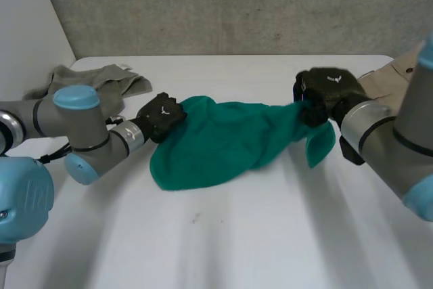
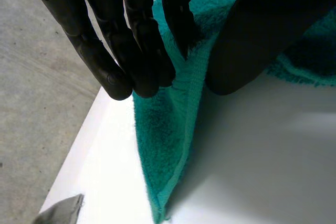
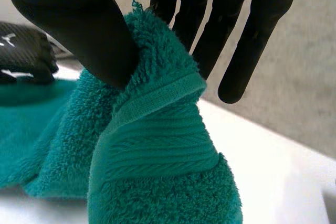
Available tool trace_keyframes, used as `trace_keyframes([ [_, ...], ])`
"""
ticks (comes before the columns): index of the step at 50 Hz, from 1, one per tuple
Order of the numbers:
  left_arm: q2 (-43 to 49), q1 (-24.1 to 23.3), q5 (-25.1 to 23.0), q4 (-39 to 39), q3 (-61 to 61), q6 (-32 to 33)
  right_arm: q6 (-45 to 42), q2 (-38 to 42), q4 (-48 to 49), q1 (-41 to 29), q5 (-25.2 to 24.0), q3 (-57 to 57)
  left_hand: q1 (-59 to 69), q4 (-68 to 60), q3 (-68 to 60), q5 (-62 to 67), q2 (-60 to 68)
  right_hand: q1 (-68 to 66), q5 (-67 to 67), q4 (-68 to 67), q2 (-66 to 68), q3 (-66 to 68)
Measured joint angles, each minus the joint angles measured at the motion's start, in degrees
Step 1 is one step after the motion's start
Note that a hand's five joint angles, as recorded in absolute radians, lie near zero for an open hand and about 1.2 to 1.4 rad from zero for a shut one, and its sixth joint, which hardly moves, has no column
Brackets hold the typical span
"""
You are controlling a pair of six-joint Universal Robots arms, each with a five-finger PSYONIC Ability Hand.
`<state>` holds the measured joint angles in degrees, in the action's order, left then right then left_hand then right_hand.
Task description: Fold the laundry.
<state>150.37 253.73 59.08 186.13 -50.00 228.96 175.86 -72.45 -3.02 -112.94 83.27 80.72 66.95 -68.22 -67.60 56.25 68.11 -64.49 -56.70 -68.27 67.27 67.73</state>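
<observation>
**Teal terry towel (image 1: 223,143) pinched at both ends**

Its middle lies bunched on the white table (image 1: 257,235). The left hand (image 1: 162,116) has one edge, with fingers (image 2: 131,61) and thumb closed on the hem. The right hand (image 1: 328,93) holds the opposite corner just above the table, its thumb pressing the pile against straight fingers (image 3: 252,40). A crumpled grey cloth (image 1: 101,79) lies beyond the left arm and a beige garment (image 1: 399,72) beside the right

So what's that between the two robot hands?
A green towel: the head view shows it spanning from the left robot hand to the right robot hand, each pinching it.
</observation>
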Motion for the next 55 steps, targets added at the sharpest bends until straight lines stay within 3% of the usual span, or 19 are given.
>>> trace_keyframes([
  [7,-9.6,-0.7,6.2,6.9,-7.5,-1.9,-2.2,-1.5,-0.2,2.6,-1.3,-0.3,0.0,-0.1,-0.2,0.0,0.2,0.0,0.0,0.0,0.0,0.0],
  [12,-15.4,-0.8,7.5,11.3,-12.4,-4.7,-3.0,-0.7,-0.8,4.2,-1.2,-1.1,0.0,-0.1,-0.2,0.0,0.2,0.0,0.0,0.0,0.0,0.0],
  [14,-22.1,-0.7,7.8,14.3,-18.2,-8.4,-3.0,-0.3,-1.9,5.8,-1.2,-2.1,0.0,-0.1,-0.2,0.0,0.2,0.0,0.0,0.0,0.0,0.0],
  [23,-40.8,0.1,8.1,10.5,-33.7,-16.6,-3.5,0.7,-3.0,9.4,-3.2,-9.0,0.0,-0.2,-0.2,0.0,0.2,0.0,0.0,0.0,0.0,0.0],
  [27,-51.2,0.1,8.0,7.1,-40.6,-21.0,-5.0,5.6,-0.6,9.3,-4.8,-16.6,0.0,-0.2,-0.3,0.0,0.3,0.0,0.0,0.0,0.0,0.0],
  [33,-63.0,-0.4,7.5,5.0,-47.2,-27.3,-7.0,19.6,9.8,5.4,-7.0,-29.7,0.0,-0.2,-0.3,0.0,0.3,0.0,-0.4,0.0,-0.1,0.0],
  [36,-65.5,-0.9,7.7,4.6,-48.6,-29.4,-6.3,26.8,17.0,2.8,-8.9,-34.2,0.0,-0.2,-0.3,0.0,0.3,14.0,14.5,16.5,-16.5,-16.3],
  [37,-66.5,-1.3,8.2,4.2,-49.1,-30.4,-5.4,30.5,20.8,1.2,-10.2,-36.2,0.0,-0.2,-0.3,0.0,0.3,29.8,31.8,32.0,-32.4,-31.9],
  [39,-67.0,-1.7,8.8,3.6,-49.4,-31.0,-4.4,33.4,23.7,-0.2,-11.5,-37.8,0.0,-0.2,-0.3,0.0,0.3,38.8,39.9,39.7,-41.3,-40.7],
  [40,-67.2,-1.9,9.1,3.2,-49.5,-31.2,-3.9,34.6,24.7,-0.8,-12.0,-38.4,0.0,-0.2,-0.3,0.0,0.3,48.4,49.9,50.6,-50.3,-50.3],
  [42,-67.5,-2.3,9.9,2.3,-49.5,-31.6,-2.8,36.6,25.2,-2.1,-12.4,-39.8,0.0,-0.2,-0.3,0.0,0.3,52.0,54.0,55.3,-54.8,-55.3],
  [45,-67.6,-2.7,10.7,1.4,-49.4,-31.6,-2.1,36.6,22.5,-2.7,-10.6,-40.6,0.0,-0.2,-0.3,0.0,0.3,52.2,54.0,56.2,-55.4,-55.9],
  [47,-67.6,-3.2,11.4,0.7,-49.0,-31.6,-1.9,33.9,15.5,-2.6,-5.5,-40.3,0.0,-0.2,-0.3,0.0,0.3,52.2,54.0,56.2,-55.4,-55.9],
  [51,-67.3,-4.2,12.2,0.3,-47.8,-31.4,-1.9,25.2,0.0,-0.6,3.9,-35.9,0.0,-0.2,-0.3,0.0,0.3,52.2,54.0,56.2,-55.4,-55.9],
  [55,-66.9,-5.8,13.2,0.2,-45.7,-31.2,-1.1,15.3,-13.7,2.7,7.8,-26.7,0.0,-0.2,-0.3,0.0,0.3,52.2,54.0,56.2,-55.4,-56.0],
])
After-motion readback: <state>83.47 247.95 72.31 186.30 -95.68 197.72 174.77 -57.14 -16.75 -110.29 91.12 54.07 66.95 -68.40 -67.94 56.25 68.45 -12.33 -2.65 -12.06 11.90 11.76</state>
